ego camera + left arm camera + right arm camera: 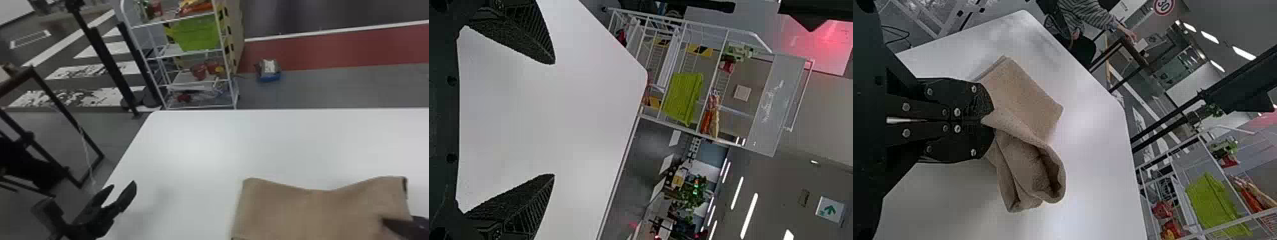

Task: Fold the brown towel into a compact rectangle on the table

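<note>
The brown towel (306, 210) lies on the white table at the lower right of the head view, its top edge dipping in the middle. My right gripper (387, 221) is at the towel's right part. In the right wrist view the right gripper (988, 119) is closed on the towel (1025, 105), which shows a flat folded part and a bulging, curled fold. My left gripper (123, 188) stands open over the table's left edge, well away from the towel. The left wrist view shows the left gripper (551, 120) with its fingers wide apart and nothing between them.
The white table (198, 140) stretches across the front. Beyond its far edge stands a white rack (191, 107) with a green bin (198, 33). A dark frame (68, 118) stands left of the table, and a blue item (269, 76) lies on the floor behind.
</note>
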